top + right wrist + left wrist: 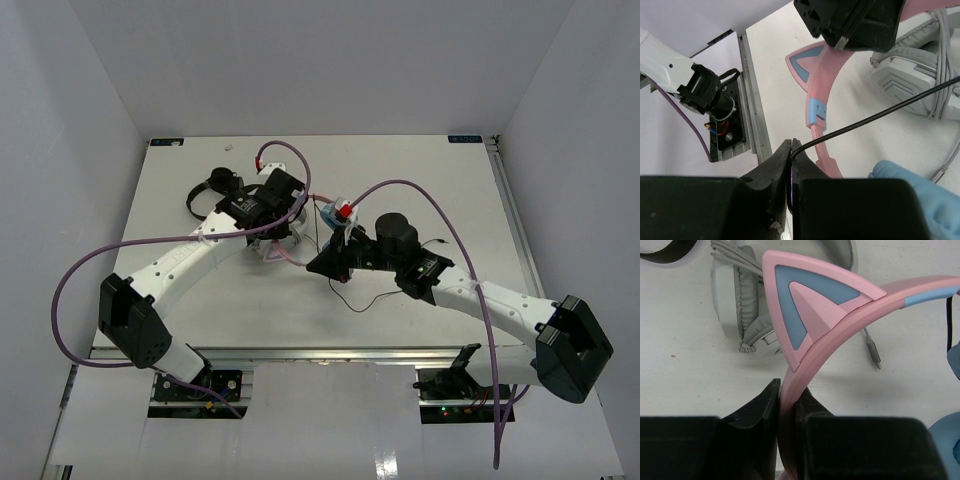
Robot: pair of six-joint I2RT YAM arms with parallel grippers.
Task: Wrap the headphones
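The headphones have a pink cat-eared headband (810, 310) and light blue ear cups (945, 440). In the top view they are held up above the table (333, 207), partly hidden under both arms. My left gripper (789, 387) is shut on the pink headband just below one cat ear; it also shows in the top view (278, 215). My right gripper (791, 145) is shut on the thin dark cable (875, 117), which runs taut up to the right. In the top view the right gripper (314, 266) sits in front of the headphones, with loose cable (372, 297) lying in front of it.
Grey-white headphones (740, 305) lie right behind the pink headband, also in the right wrist view (910, 75). Small black headphones (205, 190) lie at the back left. The table's near rail (752, 115) and the left arm's base (705, 90) are well away from my right gripper.
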